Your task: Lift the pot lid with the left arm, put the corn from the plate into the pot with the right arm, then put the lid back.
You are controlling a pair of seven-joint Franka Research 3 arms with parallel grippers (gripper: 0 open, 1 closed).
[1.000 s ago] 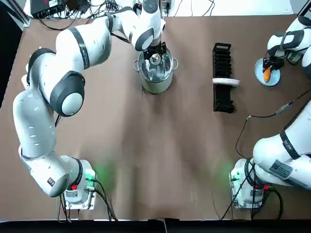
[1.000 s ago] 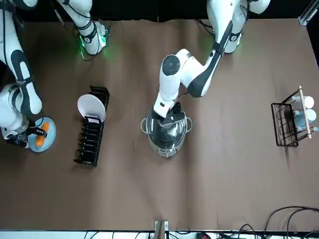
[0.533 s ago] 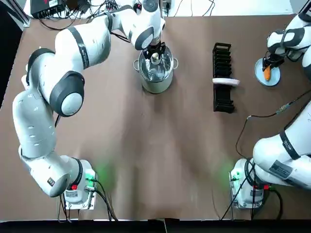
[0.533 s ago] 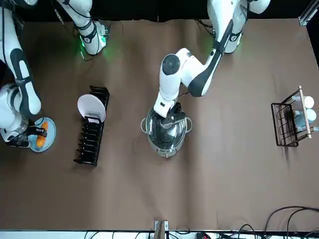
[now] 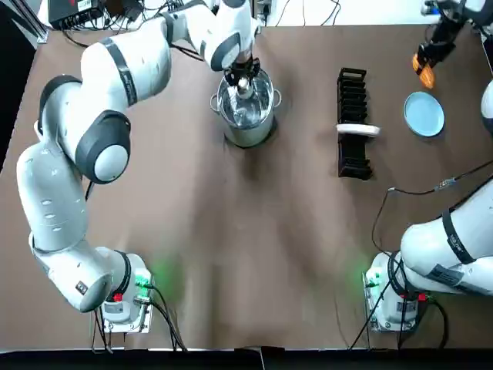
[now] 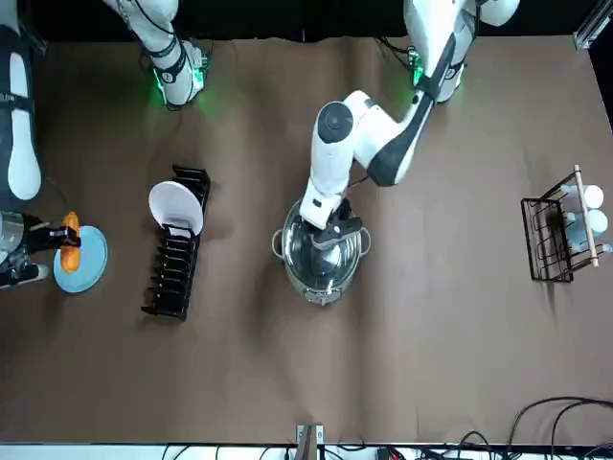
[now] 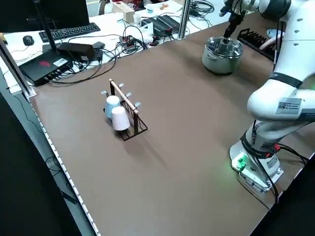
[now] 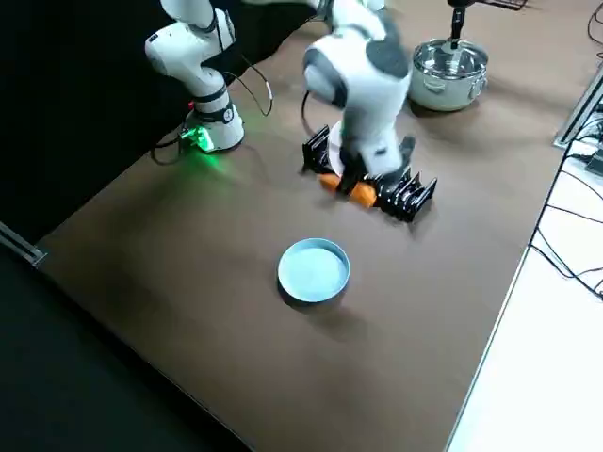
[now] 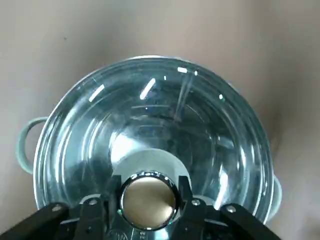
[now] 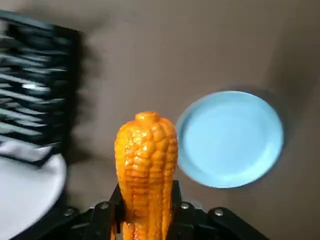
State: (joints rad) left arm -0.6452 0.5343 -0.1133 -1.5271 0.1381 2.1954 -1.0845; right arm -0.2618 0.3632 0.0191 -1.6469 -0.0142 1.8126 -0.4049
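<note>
Right gripper (image 10: 145, 212) clamped on corn (image 10: 146, 160), held above the bare blue plate (image 10: 230, 137), top right in the top view. Left gripper (image 9: 148, 200) grips lid (image 9: 150, 125) at its centre over pot (image 5: 246, 135), upper centre. Can't tell if it's off the rim. Next, I'd guess: raise lid clear, carry corn across. No readable labels.

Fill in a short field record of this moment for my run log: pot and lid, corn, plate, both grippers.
left gripper: shut on the knob of the lid
lid: over the pot; whether it has left the rim, cannot tell
right gripper: shut on the corn
corn: held in the air, clear of the blue plate
blue plate: bare, on the table
stage: corn not yet in the pot
</note>
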